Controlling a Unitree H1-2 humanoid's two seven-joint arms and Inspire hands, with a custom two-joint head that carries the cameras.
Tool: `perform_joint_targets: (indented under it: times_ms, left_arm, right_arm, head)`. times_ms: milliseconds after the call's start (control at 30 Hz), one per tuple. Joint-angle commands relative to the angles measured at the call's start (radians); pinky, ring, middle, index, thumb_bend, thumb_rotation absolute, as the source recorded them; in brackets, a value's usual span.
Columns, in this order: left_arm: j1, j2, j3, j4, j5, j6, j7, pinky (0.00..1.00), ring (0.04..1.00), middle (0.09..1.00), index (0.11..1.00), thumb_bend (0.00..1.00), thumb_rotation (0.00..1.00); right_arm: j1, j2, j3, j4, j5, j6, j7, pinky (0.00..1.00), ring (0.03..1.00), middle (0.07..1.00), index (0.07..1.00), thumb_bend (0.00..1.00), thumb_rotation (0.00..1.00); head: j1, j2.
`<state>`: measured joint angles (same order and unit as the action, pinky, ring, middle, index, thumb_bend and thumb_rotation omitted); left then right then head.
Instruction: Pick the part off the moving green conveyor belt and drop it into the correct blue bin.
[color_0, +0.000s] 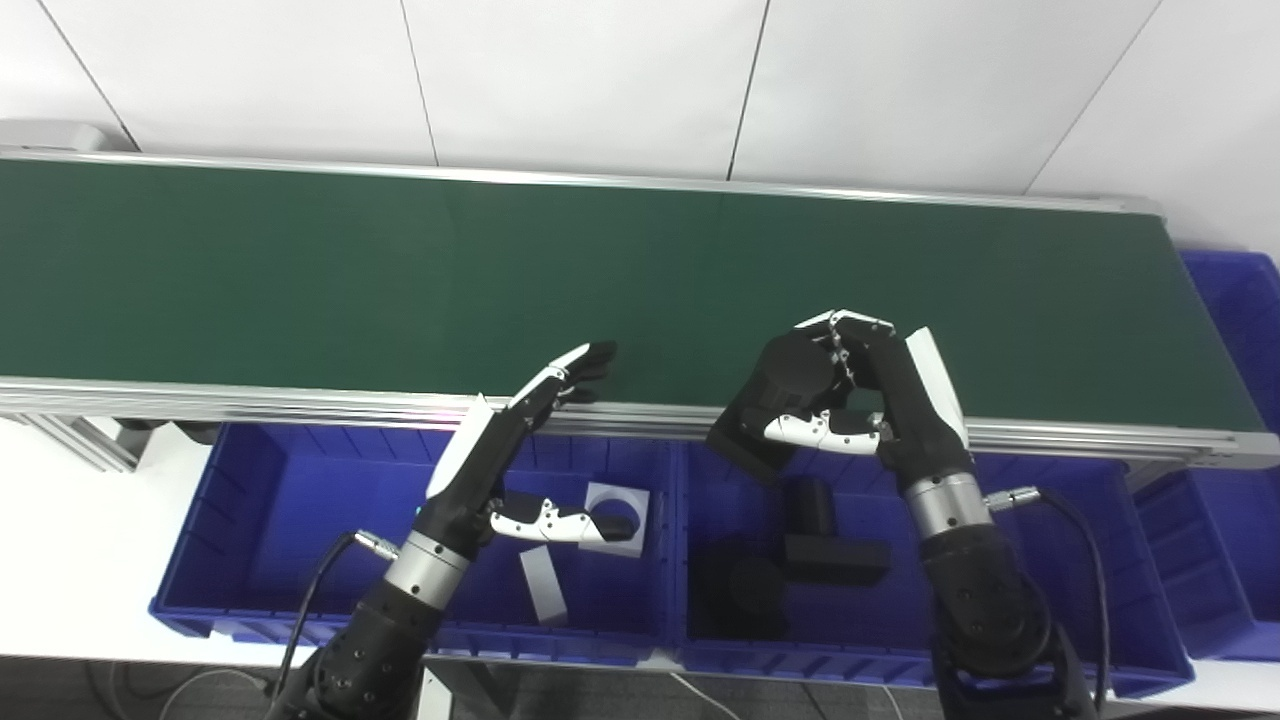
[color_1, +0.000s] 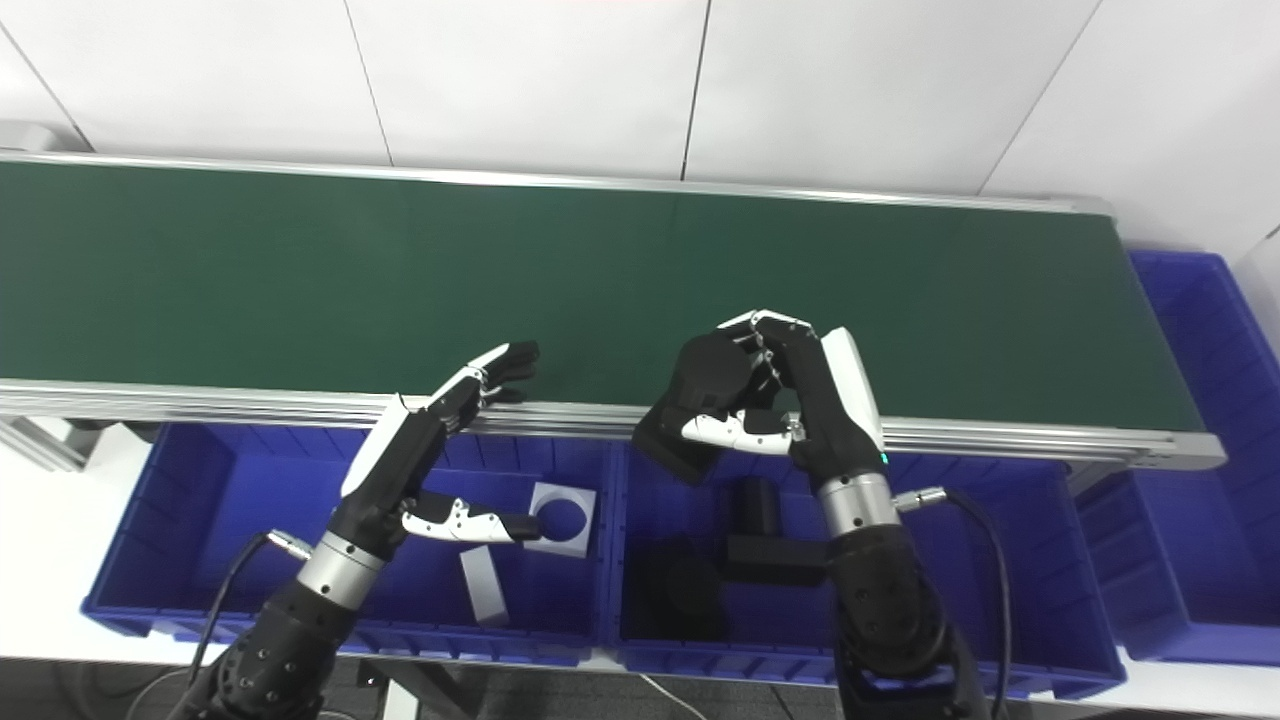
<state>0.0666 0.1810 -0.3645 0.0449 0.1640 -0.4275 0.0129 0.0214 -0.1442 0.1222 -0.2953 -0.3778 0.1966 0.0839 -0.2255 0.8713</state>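
Note:
My right hand (color_0: 860, 395) is shut on a black part (color_0: 775, 400) and holds it over the belt's near rail, above the middle blue bin (color_0: 1090, 640). That bin holds several black parts (color_0: 835, 558). My left hand (color_0: 520, 450) is open and empty, fingers stretched flat toward the green conveyor belt (color_0: 400, 270), thumb out over the left blue bin (color_0: 260, 520). That bin holds a white part with a round hole (color_0: 612, 503) and a white block (color_0: 543, 586). No loose part shows on the belt.
An aluminium rail (color_0: 250, 400) runs along the belt's near edge above the bins. A third blue bin (color_0: 1240, 480) stands at the right end of the belt. A white wall lies behind the belt.

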Motion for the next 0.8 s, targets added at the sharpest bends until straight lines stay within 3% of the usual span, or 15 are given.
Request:
perform_joint_targets:
  times_ms: [0, 367, 467, 600, 667, 767]
  left_arm:
    - [-0.001, -0.013, 0.014, -0.036, -0.009, -0.015, -0.022, 0.78, 0.871, 0.903, 0.898, 0.99, 0.39]
    - [0.011, -0.031, 0.058, -0.036, 0.003, -0.025, -0.075, 0.79, 0.869, 0.903, 0.899, 0.99, 0.39]
    - [0.013, -0.033, 0.065, -0.040, 0.004, -0.022, -0.086, 0.79, 0.873, 0.905, 0.899, 0.98, 0.39]
    - [0.012, -0.035, 0.071, -0.033, 0.010, -0.029, -0.089, 0.78, 0.868, 0.904, 0.899, 0.98, 0.40]
    - [0.012, -0.036, 0.072, -0.031, 0.000, -0.032, -0.095, 0.78, 0.864, 0.901, 0.898, 0.98, 0.39]
    - [0.015, -0.037, 0.078, -0.033, 0.002, -0.027, -0.100, 0.77, 0.861, 0.900, 0.897, 0.99, 0.40]
  right_arm:
    - [-0.001, -0.008, -0.012, -0.051, 0.006, 0.014, 0.004, 0.19, 0.238, 0.397, 0.519, 0.51, 0.00]
    - [0.048, -0.065, -0.016, -0.059, -0.024, 0.004, 0.034, 0.20, 0.247, 0.395, 0.520, 0.51, 0.00]
    - [0.060, -0.079, -0.014, -0.056, -0.046, -0.007, 0.028, 0.17, 0.223, 0.463, 0.485, 0.52, 0.00]
    - [0.066, -0.110, 0.002, -0.040, -0.093, -0.028, 0.034, 0.16, 0.218, 0.471, 0.482, 0.52, 0.00]
    - [0.067, -0.122, 0.012, -0.034, -0.112, -0.032, 0.037, 0.18, 0.239, 0.406, 0.504, 0.51, 0.00]
    - [0.059, -0.147, 0.043, -0.021, -0.181, -0.034, 0.038, 0.21, 0.272, 0.394, 0.510, 0.51, 0.00]
  head:
    - [-0.003, 0.002]
    - [-0.006, -0.007]
    - [-0.005, -0.010]
    - [-0.002, -0.014]
    - [-0.002, -0.016]
    - [0.000, -0.018]
